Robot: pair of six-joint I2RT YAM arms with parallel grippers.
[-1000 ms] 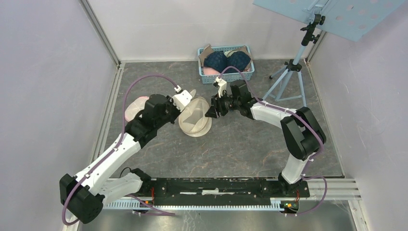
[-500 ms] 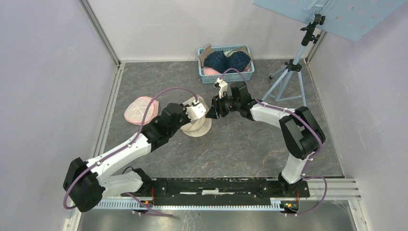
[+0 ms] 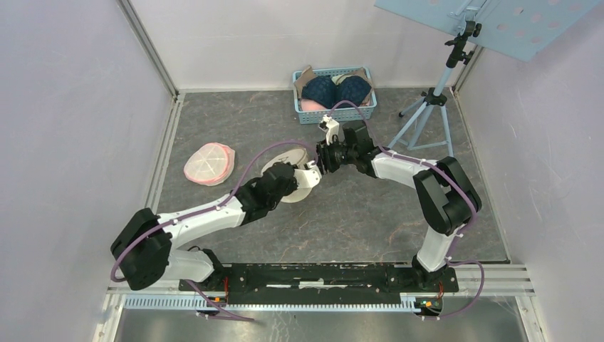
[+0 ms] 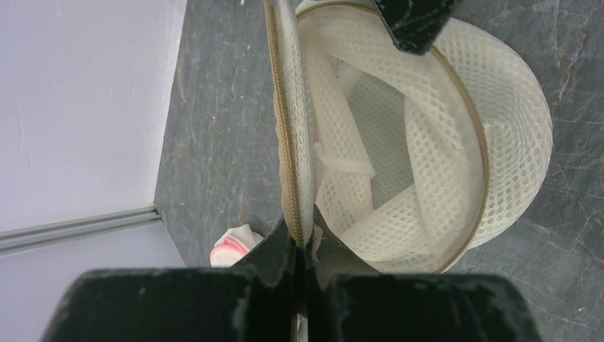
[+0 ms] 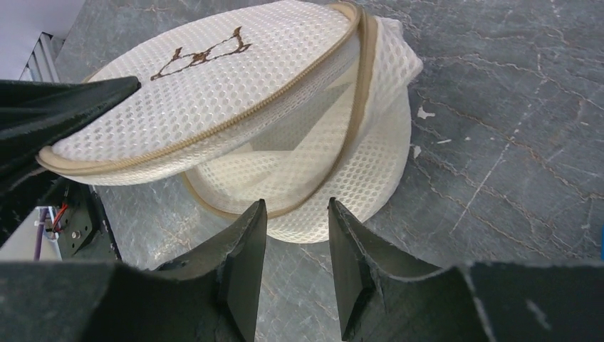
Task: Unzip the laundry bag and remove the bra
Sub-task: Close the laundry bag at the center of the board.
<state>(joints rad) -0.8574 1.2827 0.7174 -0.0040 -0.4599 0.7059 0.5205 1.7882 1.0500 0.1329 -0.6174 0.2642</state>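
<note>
Bag (image 3: 300,192) lies about in the middle of the grey table (image 3: 235,128), between the two arms. Its zip (image 4: 285,142) is undone along most of the rim that we can see. The lid (image 5: 214,85) is lifted from the lower half like a shell, so the mouth gapes.

The left gripper (image 4: 299,239) is closed tight on the zip edge of the lid and holds this edge up. In the left wrist view the edge runs straight away from the pinched fingers. Inside the bag we see only folds of white mesh.

The right gripper (image 5: 295,214) stands just beside the bag at its far right side, with its jaws about half open. The brown rim of the lower half is just ahead of the fingertips. Nothing is between them, and we cannot tell if they touch the mesh.

The bra (image 3: 209,163), pink and white, lies on the table to the left of the bag, well apart from it, and no gripper touches it. At the back wall a blue basket (image 3: 306,115) holds dark blue and pink garments, and a tripod (image 3: 446,71) stands to its right.
</note>
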